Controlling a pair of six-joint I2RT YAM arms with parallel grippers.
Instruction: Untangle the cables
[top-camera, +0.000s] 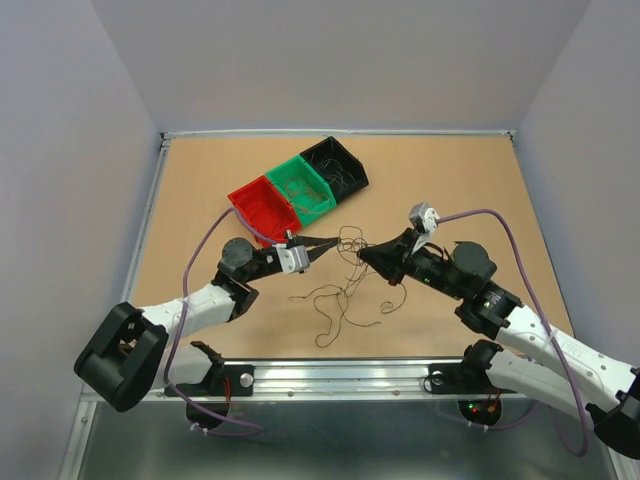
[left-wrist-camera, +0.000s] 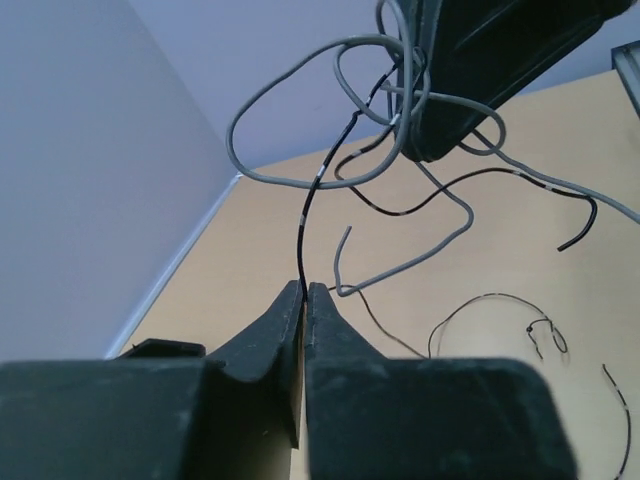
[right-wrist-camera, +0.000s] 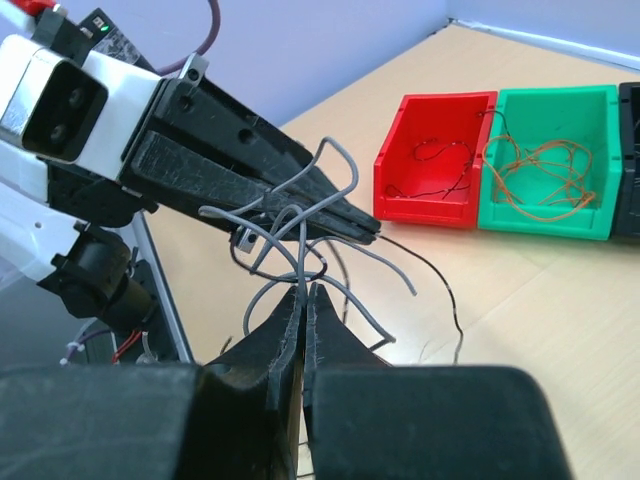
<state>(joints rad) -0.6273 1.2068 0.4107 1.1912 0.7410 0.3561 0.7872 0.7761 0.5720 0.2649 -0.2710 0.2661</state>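
The cables (top-camera: 345, 285) are a loose tangle of thin wires held up in the air between the two grippers. My left gripper (top-camera: 328, 240) is shut on a black wire (left-wrist-camera: 305, 230) that rises from its tips (left-wrist-camera: 303, 290). My right gripper (top-camera: 362, 253) faces it, shut on a grey wire (right-wrist-camera: 300, 215) at its tips (right-wrist-camera: 305, 290). The grey wires (left-wrist-camera: 300, 110) loop around the right gripper's tip (left-wrist-camera: 425, 145), lifted off the table. The left gripper's tips (right-wrist-camera: 370, 230) sit just beyond the grey loops. More thin wires (left-wrist-camera: 490, 310) lie flat on the table.
A red bin (top-camera: 264, 208), a green bin (top-camera: 305, 188) and a black bin (top-camera: 335, 165) stand in a row behind the left gripper. The red bin (right-wrist-camera: 435, 160) and the green bin (right-wrist-camera: 550, 165) hold sorted wires. Grey walls enclose the table (top-camera: 460, 180).
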